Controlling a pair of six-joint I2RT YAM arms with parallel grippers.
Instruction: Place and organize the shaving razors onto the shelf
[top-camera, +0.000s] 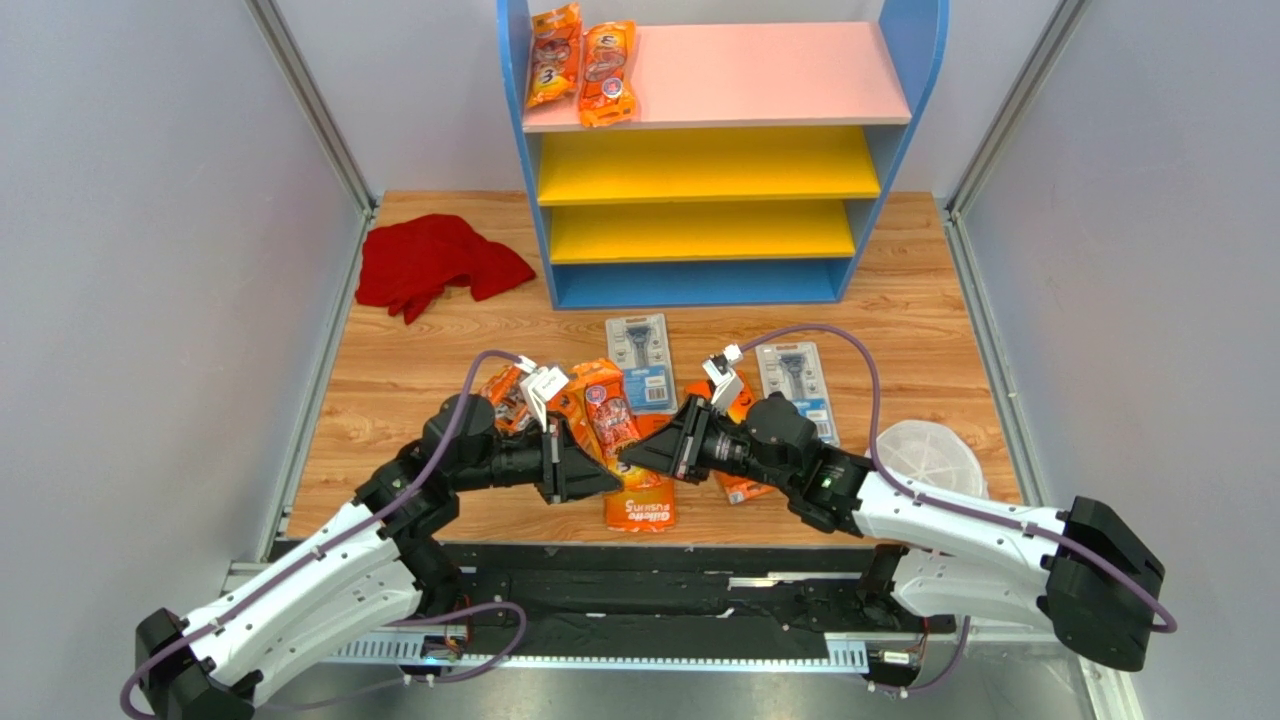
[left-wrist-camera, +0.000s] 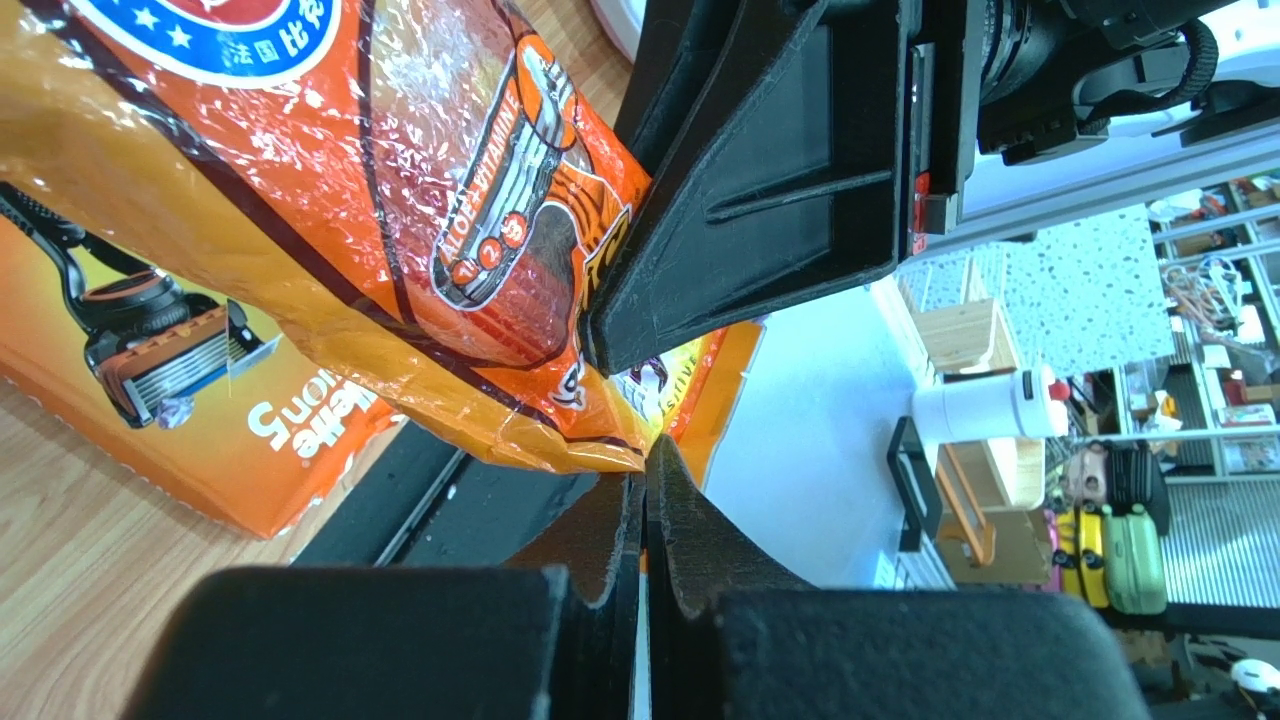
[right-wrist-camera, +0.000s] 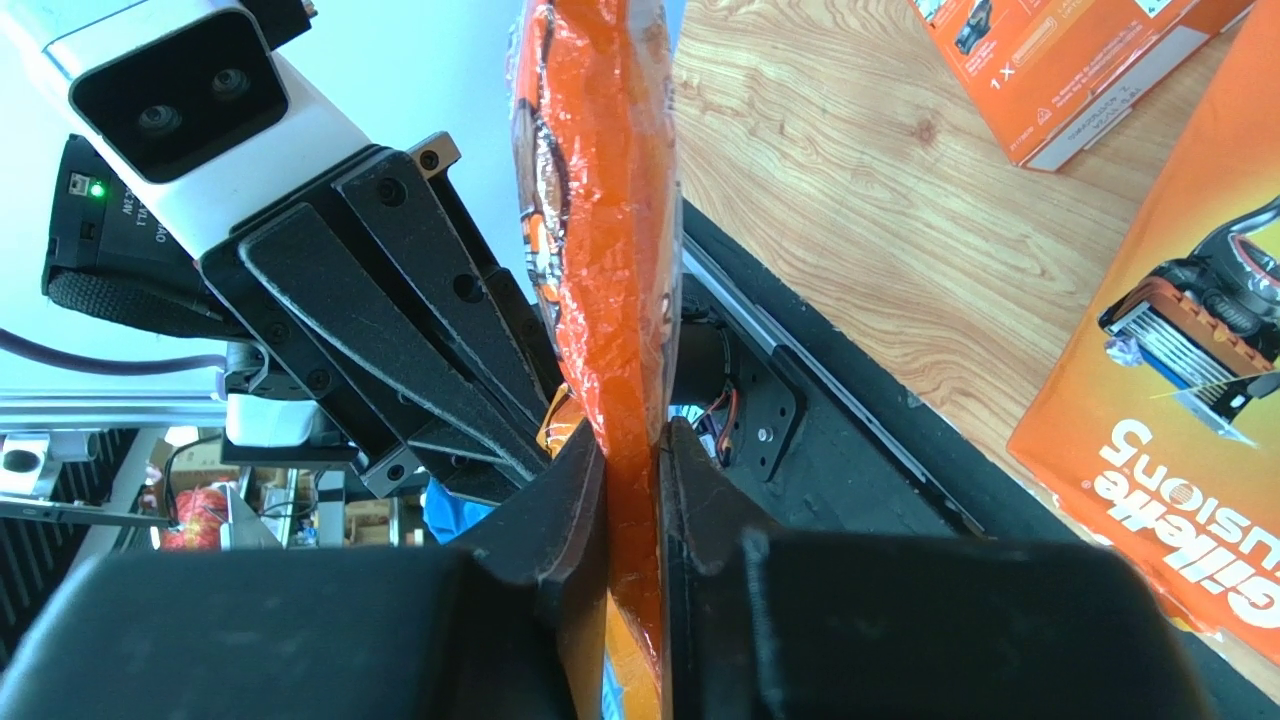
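Two tools, one orange bag (right-wrist-camera: 594, 225) above the tabletop (top-camera: 932, 300).
Right tool (right-wrist-camera: 634, 495) clamps it edge-on between its jaws; left tool (left-wrist-camera: 646, 488), closed, pinches its bottom edge.

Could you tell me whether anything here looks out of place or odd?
A crumpled red cloth lies on the table left of the shelf; it looks like a stray. Also, the left gripper and right gripper both pinch the same orange bag.

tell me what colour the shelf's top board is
Pink; the top board shows best in the top external view.
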